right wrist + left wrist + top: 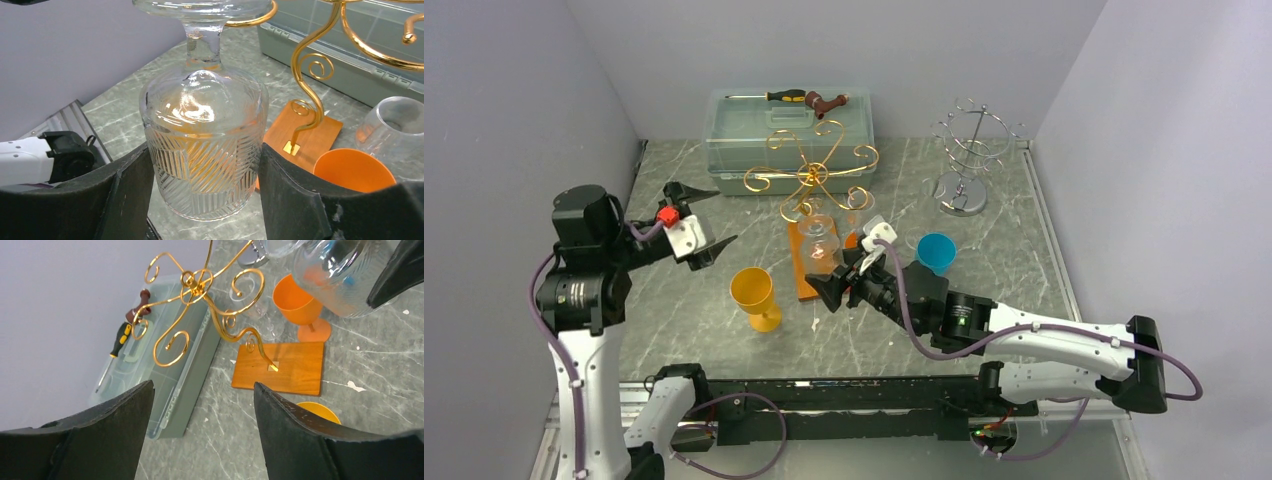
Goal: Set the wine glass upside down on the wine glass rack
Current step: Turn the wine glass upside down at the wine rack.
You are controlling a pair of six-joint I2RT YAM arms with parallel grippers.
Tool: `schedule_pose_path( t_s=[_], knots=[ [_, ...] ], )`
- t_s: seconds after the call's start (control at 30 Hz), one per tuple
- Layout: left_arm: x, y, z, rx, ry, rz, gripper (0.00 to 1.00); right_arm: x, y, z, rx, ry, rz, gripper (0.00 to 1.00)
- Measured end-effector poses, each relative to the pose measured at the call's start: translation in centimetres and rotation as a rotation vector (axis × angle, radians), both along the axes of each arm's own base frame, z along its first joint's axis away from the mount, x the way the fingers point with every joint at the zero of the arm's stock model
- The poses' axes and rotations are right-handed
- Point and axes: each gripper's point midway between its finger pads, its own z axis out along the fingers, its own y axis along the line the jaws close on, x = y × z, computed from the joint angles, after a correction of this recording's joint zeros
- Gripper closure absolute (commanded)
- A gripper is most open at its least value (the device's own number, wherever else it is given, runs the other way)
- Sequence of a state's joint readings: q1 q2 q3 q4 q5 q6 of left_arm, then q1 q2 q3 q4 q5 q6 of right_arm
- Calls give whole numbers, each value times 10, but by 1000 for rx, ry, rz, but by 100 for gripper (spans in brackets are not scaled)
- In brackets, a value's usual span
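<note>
On the grey marble table, in front of the far clear plastic box, stands the gold wire wine glass rack on its wooden base. The left gripper hangs raised at the left, jaws apart and empty. The right gripper clamps the bowl of the wine glass, which is inverted with its foot uppermost beside a gold scroll arm. This looks like the hanging step. Whether the foot already bears on the arm I cannot tell. Next, the stem should slide along that arm before the jaws release.
</note>
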State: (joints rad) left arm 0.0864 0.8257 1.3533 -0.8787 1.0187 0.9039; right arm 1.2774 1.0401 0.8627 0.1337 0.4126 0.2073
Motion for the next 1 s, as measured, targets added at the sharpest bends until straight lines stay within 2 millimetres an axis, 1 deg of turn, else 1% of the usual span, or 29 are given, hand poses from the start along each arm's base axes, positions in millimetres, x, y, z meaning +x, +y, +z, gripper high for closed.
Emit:
schedule_pose_path(
  t_s=[0.07,0.17,0.3,0.4,0.53,0.63,0.67,0.77,0.9,1.0],
  knots=[
    [9,2,-7,4,20,5,24,4,-2,-2,-11,-3,-8,73],
    [21,3,-15,18,22,1,25,17,-7,-6,-26,2,-39,73],
    [37,5,-26,32,0,-1,27,35,-12,-8,-36,11,-66,74],
    [45,6,-29,46,-39,-6,28,45,-12,-6,-40,15,-75,75],
    [49,3,-26,63,-90,-23,29,48,-3,-5,-45,19,-54,75],
    [53,0,-25,77,-115,-44,31,49,2,-11,-57,28,-37,76],
    [54,-2,-26,79,-114,-53,33,49,3,-13,-63,31,-33,76],
    [60,-7,-33,92,-105,-76,41,54,3,-17,-70,38,-35,76],
    [68,-15,-43,124,-98,-103,45,61,2,-17,-71,45,-48,76],
    [70,-22,-47,148,-109,-126,49,64,5,-16,-68,47,-45,77]
  ],
)
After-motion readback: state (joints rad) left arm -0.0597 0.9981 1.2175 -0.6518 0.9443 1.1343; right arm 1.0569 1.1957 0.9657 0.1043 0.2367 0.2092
